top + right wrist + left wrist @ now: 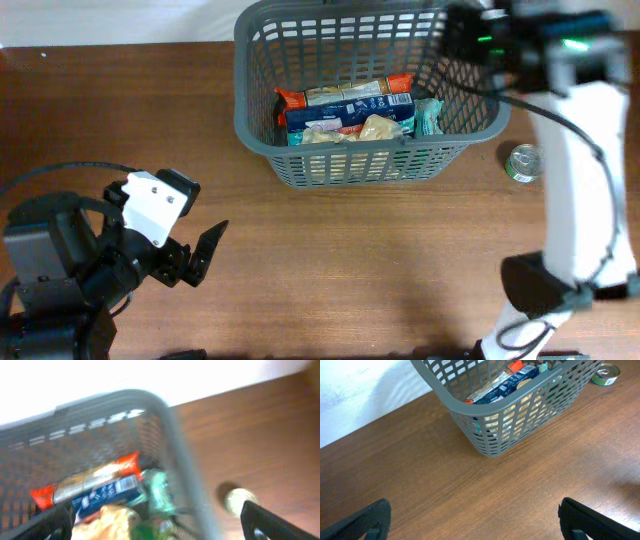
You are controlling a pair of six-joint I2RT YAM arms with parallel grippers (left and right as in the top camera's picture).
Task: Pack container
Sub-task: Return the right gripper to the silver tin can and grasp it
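I hover the right gripper (157,525), released, above the container (245,120), probably heading for 1 tin can (523,162); left gripper (200,255) released too.

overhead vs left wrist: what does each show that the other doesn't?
Overhead only: the right arm, reaching over the far right corner of the basket, and the left arm at the near left of the table. Left wrist only: the basket's outer wall seen from above at a slant, with the packets showing through its slots. Both: the basket, the packets inside it and the can on the table beside it.
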